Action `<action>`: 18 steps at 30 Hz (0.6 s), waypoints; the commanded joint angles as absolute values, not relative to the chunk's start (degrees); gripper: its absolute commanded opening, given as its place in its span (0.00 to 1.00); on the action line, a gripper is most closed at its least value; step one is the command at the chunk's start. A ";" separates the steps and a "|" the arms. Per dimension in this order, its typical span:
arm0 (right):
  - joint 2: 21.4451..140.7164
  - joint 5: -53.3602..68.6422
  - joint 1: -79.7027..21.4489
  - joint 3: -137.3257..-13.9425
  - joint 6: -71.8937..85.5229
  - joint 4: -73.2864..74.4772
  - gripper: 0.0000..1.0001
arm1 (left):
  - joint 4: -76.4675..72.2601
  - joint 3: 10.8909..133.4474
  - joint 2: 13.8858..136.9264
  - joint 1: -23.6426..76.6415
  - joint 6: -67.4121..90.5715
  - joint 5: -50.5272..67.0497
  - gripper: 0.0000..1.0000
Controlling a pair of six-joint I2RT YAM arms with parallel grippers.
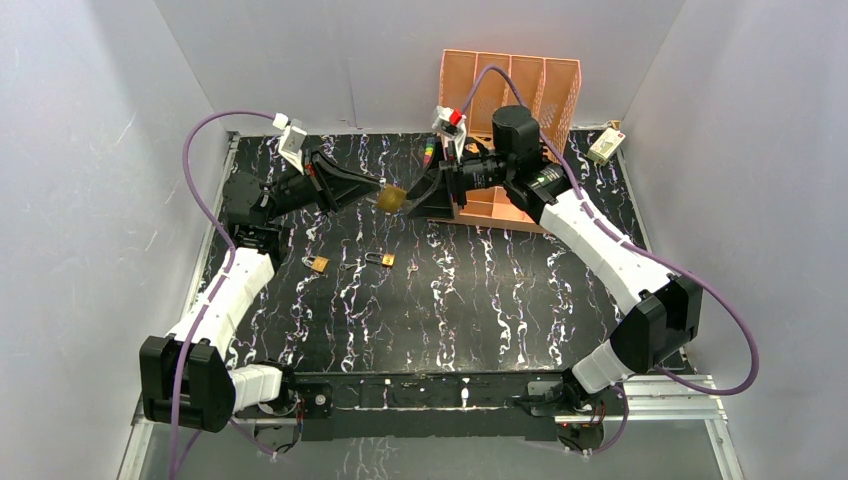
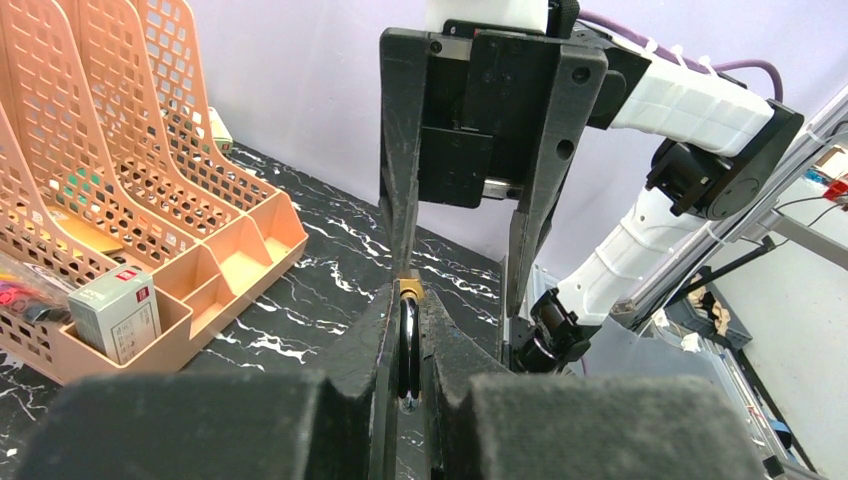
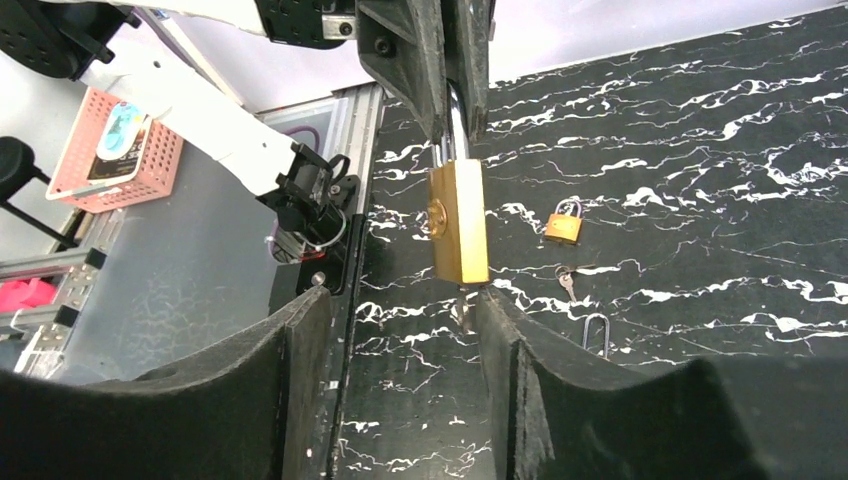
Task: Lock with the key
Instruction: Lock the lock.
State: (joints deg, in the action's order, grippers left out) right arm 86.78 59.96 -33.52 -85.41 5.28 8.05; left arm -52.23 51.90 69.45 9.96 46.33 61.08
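Brass lock (image 3: 459, 222) hung in the air, its shackle clamped between the closed fingers of the left pincer (image 3: 455, 110). Its long axis ran straight from that pincer toward the right pincer (image 3: 400, 310), keyhole end foremost, so the two faced each other along one line. The right pincer had its fingers apart and gripped nothing. The lock's lower end sat just ahead of its tips, closer to one finger than the other. What seemed a key (image 3: 462, 312) stuck out of that end, though it was blurred and partly hidden, so I could not be sure. The right arm was plainly the nearer one for turning it, and the move probably called for centring on the key before closing.

Counted, there were three locks: the held one, a small lock (image 1: 318, 263) and a second small lock (image 1: 380, 259), both on the table (image 1: 480, 310) below the pincers. Two loose keys (image 3: 567, 283) lay beside them.
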 commanded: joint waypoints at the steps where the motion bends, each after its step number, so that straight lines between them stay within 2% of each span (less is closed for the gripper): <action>1: 86.75 58.74 -33.97 -87.02 3.17 9.60 0.65 | -56.60 52.71 67.47 10.20 46.58 59.56 0.00; 4: 86.30 57.36 -33.97 -86.71 2.83 8.72 0.69 | -56.60 52.77 67.59 10.20 46.67 59.80 0.00; 7: 85.63 55.92 -33.97 -85.74 3.05 6.82 0.68 | -56.60 52.90 67.68 10.20 46.59 59.96 0.00; 10: 86.13 56.87 -33.94 -86.07 3.81 6.33 0.59 | -56.60 52.83 67.81 10.20 46.49 60.03 0.00; 13: 86.89 57.26 -34.00 -86.61 3.93 6.79 0.45 | -56.60 52.75 67.92 10.14 46.48 60.02 0.00; 15: 87.09 57.51 -33.99 -86.61 3.93 6.94 0.42 | -56.60 52.61 67.94 10.08 46.36 60.03 0.00; 18: 87.26 57.74 -33.97 -86.47 3.85 7.02 0.43 | -56.62 52.38 67.94 10.03 46.25 59.90 0.00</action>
State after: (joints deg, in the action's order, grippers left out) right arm 87.09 56.99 -33.78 -85.38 4.25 8.91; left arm -52.71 51.90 69.45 9.96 46.46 60.99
